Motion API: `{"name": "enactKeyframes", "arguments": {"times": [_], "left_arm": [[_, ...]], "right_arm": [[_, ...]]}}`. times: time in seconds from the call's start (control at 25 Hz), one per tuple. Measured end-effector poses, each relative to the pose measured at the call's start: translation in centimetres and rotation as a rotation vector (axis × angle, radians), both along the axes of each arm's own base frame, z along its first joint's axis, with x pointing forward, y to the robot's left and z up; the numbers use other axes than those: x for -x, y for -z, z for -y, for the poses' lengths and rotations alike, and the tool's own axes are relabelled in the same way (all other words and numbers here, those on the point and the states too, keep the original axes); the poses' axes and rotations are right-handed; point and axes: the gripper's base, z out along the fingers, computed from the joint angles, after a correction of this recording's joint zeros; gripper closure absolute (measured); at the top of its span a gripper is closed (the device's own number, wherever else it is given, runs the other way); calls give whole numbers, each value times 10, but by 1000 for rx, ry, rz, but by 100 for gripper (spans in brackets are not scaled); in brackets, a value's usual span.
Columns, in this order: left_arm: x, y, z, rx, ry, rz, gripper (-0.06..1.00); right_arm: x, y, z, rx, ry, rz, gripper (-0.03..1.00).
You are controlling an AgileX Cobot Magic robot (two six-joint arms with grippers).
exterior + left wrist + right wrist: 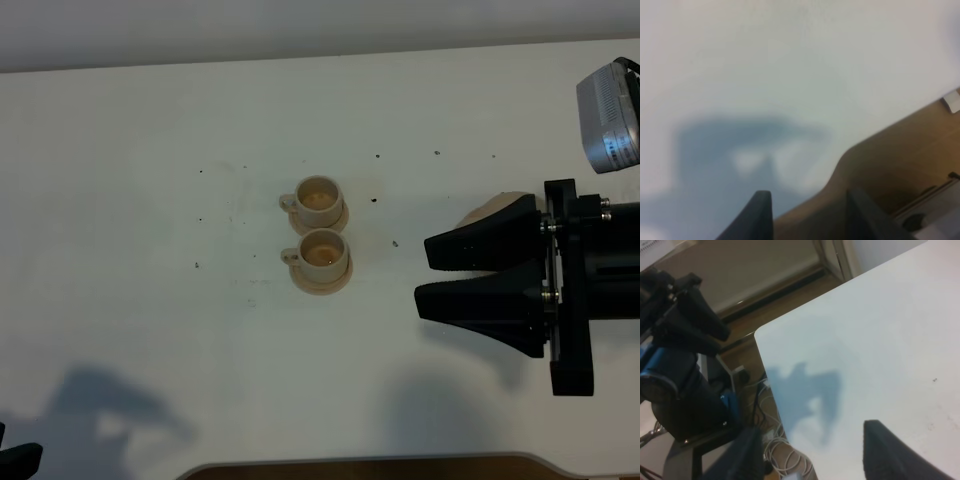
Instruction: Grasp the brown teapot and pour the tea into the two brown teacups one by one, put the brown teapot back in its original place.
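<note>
The two brown teacups stand on small saucers mid-table, one point(320, 199) just behind the other point(323, 254), handles to the left. My right gripper point(425, 273) hangs to their right, open and empty, fingers pointing at them. The right wrist view shows its fingers point(890, 452) spread over bare table. A pale beige rounded edge point(487, 209) peeks out behind its upper finger; I cannot tell whether it is the brown teapot or its saucer. My left gripper point(810, 220) is open and empty over the table's front edge; a bit of it point(18, 460) shows at the bottom left.
The white table point(150, 300) bears small dark specks around the cups. Its front edge has a curved cut-out point(370, 465). The left arm's dark base point(680, 370) stands beyond the table corner in the right wrist view, with cables on the floor.
</note>
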Motion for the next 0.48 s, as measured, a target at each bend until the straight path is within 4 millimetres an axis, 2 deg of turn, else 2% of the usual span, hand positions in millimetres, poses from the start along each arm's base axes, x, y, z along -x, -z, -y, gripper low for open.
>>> {"name": "enactKeyframes", "arguments": {"times": [0.32,0.48], "left_arm": [[1,-1,-1,8,-5,20,58],[4,-2,-6,22,-121,57,58]], "right_arm": [[0,0,0,-1,-2,-1,52],[0,0,0,-1,-1,-3,52]]}}
